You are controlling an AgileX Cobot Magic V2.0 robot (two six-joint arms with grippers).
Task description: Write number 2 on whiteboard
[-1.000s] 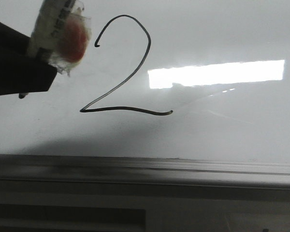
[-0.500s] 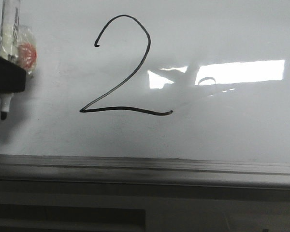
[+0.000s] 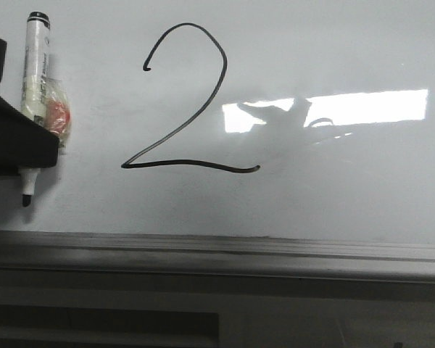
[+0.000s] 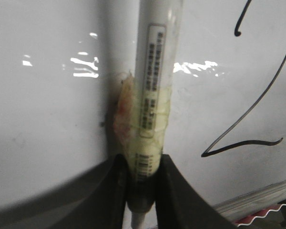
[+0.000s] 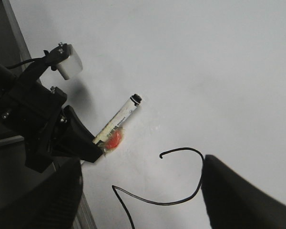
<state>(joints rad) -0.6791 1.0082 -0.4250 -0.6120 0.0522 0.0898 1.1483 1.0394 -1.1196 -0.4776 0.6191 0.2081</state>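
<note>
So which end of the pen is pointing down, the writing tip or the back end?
The writing tip: it pokes out below the left claw, narrow and black. The back end stands up top.

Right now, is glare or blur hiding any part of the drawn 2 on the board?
Front view: bright rectangular glare sits right of the number 2, whose line reads sharp throughout. Left wrist view: small glints, the marker soft, the 2 cropped. Right wrist view: the right end effector's dark finger covers part.

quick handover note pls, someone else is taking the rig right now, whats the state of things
Left gripper: shut on the marker, held off to the left of the number 2, tip pointing down.
Right gripper: holds nothing that shows; whether it is open or shut cannot be told.
Whiteboard: the 2 is fully drawn, loop, diagonal and wavy base.
Done: the writing.
Left: probably just park the marker and retract the arm.
</note>
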